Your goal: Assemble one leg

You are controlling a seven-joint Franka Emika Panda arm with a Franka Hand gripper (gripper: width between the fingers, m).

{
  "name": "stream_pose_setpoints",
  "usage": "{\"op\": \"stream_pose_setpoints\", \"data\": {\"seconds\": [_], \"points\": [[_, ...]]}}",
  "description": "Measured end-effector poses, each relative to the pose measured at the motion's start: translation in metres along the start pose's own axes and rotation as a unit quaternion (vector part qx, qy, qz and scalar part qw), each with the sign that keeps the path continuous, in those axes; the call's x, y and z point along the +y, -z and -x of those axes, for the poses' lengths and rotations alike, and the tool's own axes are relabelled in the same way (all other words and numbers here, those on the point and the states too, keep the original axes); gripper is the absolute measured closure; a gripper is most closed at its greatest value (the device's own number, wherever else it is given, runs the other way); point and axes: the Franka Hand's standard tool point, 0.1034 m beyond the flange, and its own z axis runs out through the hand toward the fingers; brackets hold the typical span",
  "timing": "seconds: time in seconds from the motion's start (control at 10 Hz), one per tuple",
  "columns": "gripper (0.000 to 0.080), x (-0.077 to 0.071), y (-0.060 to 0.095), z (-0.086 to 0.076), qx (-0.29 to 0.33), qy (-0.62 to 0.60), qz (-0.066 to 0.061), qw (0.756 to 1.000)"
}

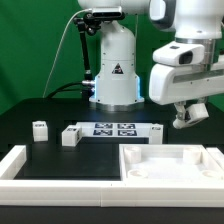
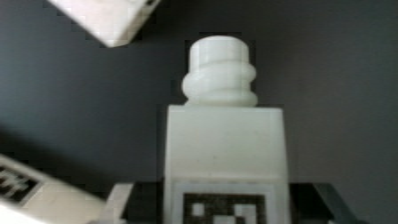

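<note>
Over the black desk (image 1: 100, 155), on the exterior view's right, the pincer (image 1: 186, 118) hangs clenched on the leg (image 2: 226, 130), whose rounded peg points away from the wrist. In front of it lies the large white panel (image 1: 170, 160). Well apart from it, a small white block (image 1: 40, 129) and a second block (image 1: 70, 135) stand near the marker board (image 1: 112, 128).

A plain green backdrop (image 1: 30, 40) closes the scene behind and above the tool (image 1: 185, 120), a matte black table (image 1: 100, 160) extends beneath the tool and outward on every side, and even, diffuse lighting produces only soft, faint shadows on the table.
</note>
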Motion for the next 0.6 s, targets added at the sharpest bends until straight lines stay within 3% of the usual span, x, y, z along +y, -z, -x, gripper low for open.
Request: {"op": "stream_pose_setpoints", "data": {"seconds": [0.4, 0.6], "points": [[0.0511, 0.022, 0.014, -0.011, 0.165, 0.007, 0.038, 0.985], [0.0511, 0.023, 0.007, -0.005, 0.177, 0.003, 0.039, 0.983]]}}
